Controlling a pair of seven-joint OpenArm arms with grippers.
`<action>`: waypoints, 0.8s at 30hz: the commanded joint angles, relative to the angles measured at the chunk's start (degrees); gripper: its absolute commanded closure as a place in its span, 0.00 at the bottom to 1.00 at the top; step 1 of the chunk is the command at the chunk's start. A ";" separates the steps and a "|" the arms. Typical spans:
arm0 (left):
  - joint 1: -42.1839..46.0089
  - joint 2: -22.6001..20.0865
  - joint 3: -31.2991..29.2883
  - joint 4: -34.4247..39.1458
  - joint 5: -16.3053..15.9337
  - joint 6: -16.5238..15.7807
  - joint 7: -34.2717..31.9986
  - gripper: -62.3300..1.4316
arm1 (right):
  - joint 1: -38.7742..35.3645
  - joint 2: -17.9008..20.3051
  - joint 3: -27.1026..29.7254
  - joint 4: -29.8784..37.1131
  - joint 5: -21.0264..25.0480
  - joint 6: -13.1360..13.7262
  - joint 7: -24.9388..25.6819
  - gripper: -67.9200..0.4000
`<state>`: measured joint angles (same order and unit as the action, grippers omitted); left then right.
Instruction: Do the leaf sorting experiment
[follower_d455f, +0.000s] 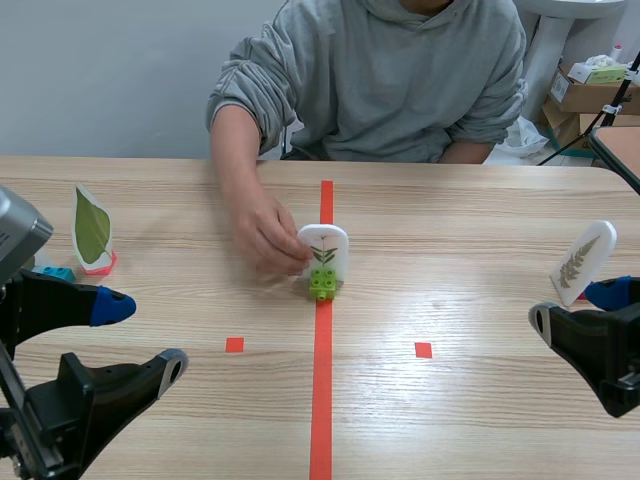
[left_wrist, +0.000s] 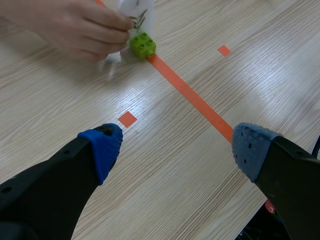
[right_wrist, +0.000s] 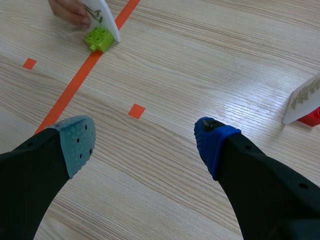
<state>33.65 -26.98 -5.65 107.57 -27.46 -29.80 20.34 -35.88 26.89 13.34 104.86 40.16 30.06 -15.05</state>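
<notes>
Scene view: a person's hand (follower_d455f: 265, 235) steadies a leaf card (follower_d455f: 325, 252) on its green brick (follower_d455f: 322, 283), upright on the centre tape line of the table (follower_d455f: 480, 230), with a broad-leaf card (follower_d455f: 92, 228) standing far left and a fern card (follower_d455f: 583, 262) far right. Left wrist view: the left gripper (left_wrist: 178, 145) is spread wide, holding nothing, the green brick well ahead. Right wrist view: the right gripper (right_wrist: 145, 140) is likewise released, the fern card ahead, beside its blue-padded finger.

A light wooden table (follower_d455f: 480, 420) stands before a plain pale wall (follower_d455f: 120, 70), cardboard boxes (follower_d455f: 590, 95) at the far right.
</notes>
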 joint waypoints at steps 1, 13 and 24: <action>-0.17 0.13 -0.17 0.50 -0.42 0.02 -0.98 0.23 | 0.66 0.72 0.09 0.66 0.66 0.02 0.61 0.39; -0.17 0.13 -0.17 0.50 -0.42 0.02 -0.98 0.23 | 0.66 0.72 0.09 0.66 0.63 0.00 -0.52 0.39; -0.17 0.13 -0.17 0.48 -0.42 0.02 -1.01 0.23 | 0.66 0.72 0.09 0.66 0.61 -0.02 -1.33 0.39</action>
<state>33.63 -26.98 -5.65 107.57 -27.46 -29.80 20.34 -35.88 26.87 13.34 104.86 40.16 30.04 -17.02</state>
